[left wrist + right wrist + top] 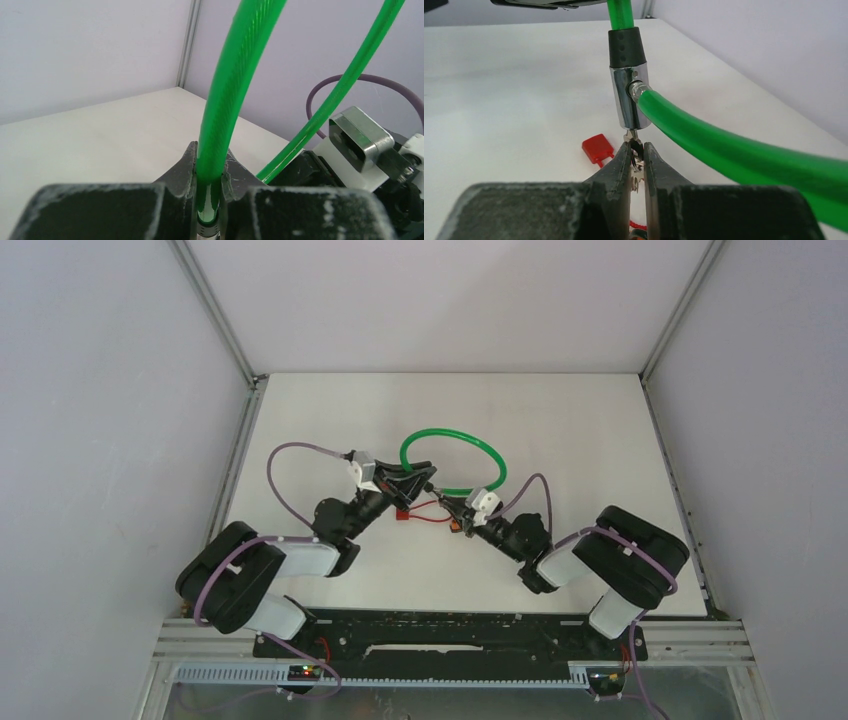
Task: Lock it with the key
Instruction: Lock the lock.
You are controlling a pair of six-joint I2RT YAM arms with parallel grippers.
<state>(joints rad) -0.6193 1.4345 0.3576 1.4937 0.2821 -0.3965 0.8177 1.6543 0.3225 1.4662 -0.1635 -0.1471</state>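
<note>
The green cable [235, 75] is clamped by the left claw [210, 167], and the key [634, 143], seated in the lock barrel [629, 97] just ahead of the right claw [637, 155], is pinched there, so only the turn is judged to be left.

The cable [452, 433] loops over the middle of the surface [580, 420]. In the overhead view the left claw [425, 478] sits at the loop's lower left, the cable between its fingers, and the right claw [456, 512] at its lower right. The barrel [629, 97] stands upright just above the right claw, the key [634, 149] between them. A red object [597, 148] lies on the surface left of the barrel.
</note>
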